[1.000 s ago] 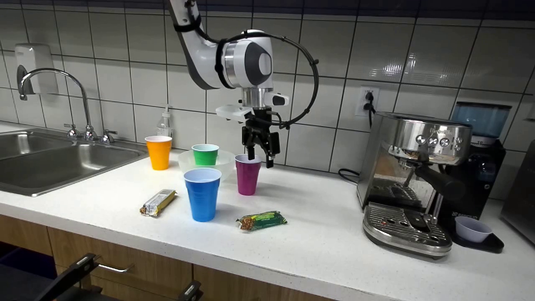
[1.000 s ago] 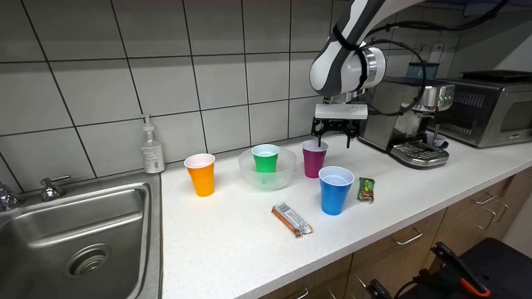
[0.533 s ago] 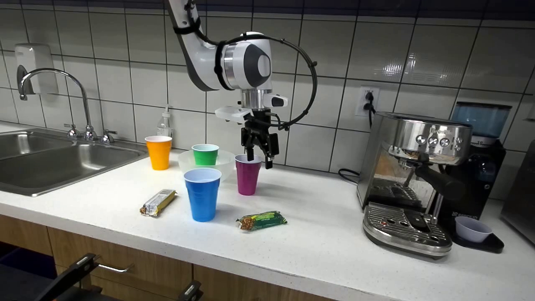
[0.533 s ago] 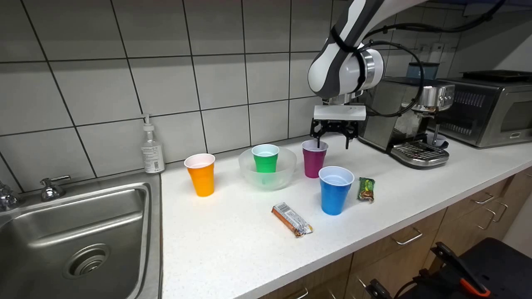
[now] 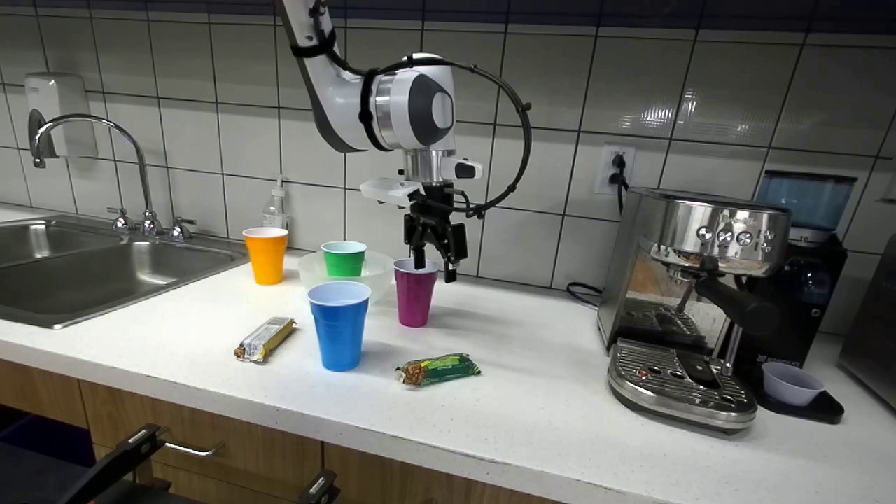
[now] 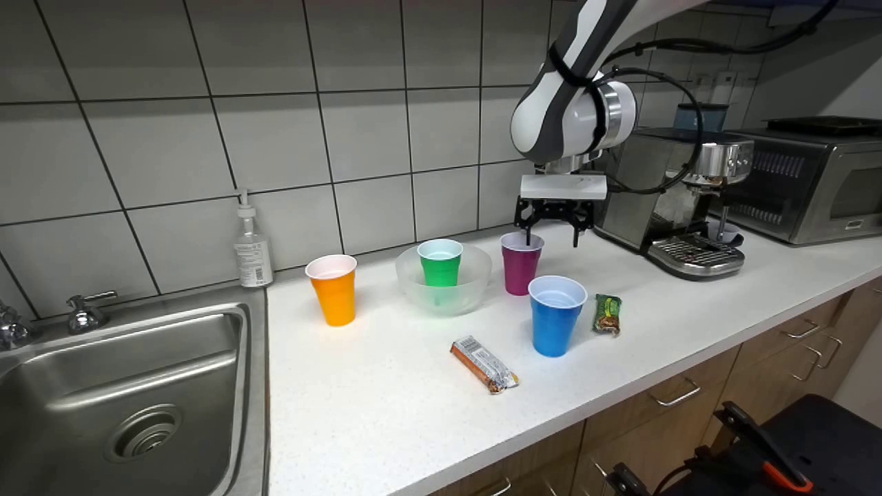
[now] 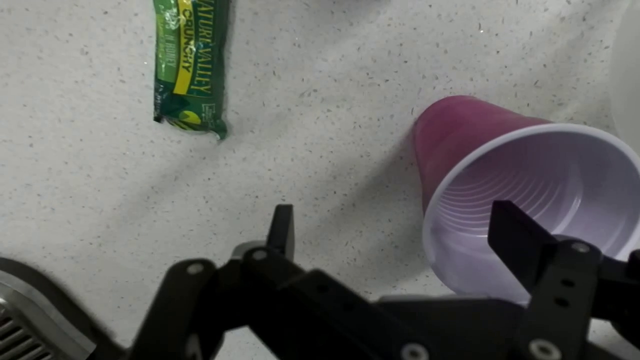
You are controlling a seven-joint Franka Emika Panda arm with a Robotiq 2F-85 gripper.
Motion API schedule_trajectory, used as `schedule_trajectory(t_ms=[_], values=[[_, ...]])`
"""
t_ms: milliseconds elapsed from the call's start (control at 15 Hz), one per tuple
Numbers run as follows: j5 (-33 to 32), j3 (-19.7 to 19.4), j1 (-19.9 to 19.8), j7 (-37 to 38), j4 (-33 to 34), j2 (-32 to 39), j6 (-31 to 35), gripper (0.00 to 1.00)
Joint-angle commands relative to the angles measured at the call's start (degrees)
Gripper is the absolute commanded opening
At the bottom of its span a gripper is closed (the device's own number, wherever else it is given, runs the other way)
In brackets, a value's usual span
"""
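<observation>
pale tiles (image 6: 365,131) with dark grout rise behind your white speckled counter (image 6: 358,420), which runs from a steel sink (image 6: 252,386) to an espresso machine (image 5: 682,301) and a boxy steel appliance (image 6: 806,186) farther along. your gripper (image 6: 552,241) points straight down, partly over the purple cup (image 6: 520,270), its jaws spread wide and gripping nothing. that cup stands upright on the counter, near the tiles. in the wrist view you see one finger (image 7: 517,240) across the cup's mouth and the opposite finger (image 7: 283,230) outside it, so part of the rim shows between them; whether a tip dips below the rim, you cannot tell. just beside the cup, a frosted bowl (image 6: 475,289) holds a green cup (image 6: 441,265), and an orange cup (image 6: 333,293) stands past it, toward the sink. a blue cup (image 6: 555,327) stands upright nearer the counter's front, with a green-wrapped bar (image 6: 607,315) lying flat near it. another wrapped bar (image 6: 484,365) lies on the blue cup's sink side, and a pump bottle (image 6: 252,251) stands at the sink's back corner.
</observation>
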Motion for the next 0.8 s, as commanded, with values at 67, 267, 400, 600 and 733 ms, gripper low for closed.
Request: schedule_trajectory(t_ms=[67, 267, 400, 600, 733], values=[[0.24, -0.32, 0.32, 0.12, 0.14, 0.59, 0.82, 1.0], [0.24, -0.42, 0.44, 0.39, 0.12, 1.44, 2.01, 1.0], [0.6, -0.35, 0.4, 0.12, 0.22, 2.27, 2.96, 1.0], [0.86, -0.36, 0.54, -0.11, 0.62, 3.75, 3.92, 1.0], [0.74, -0.56, 0.8, -0.13, 0.66, 4.43, 4.99, 0.72]])
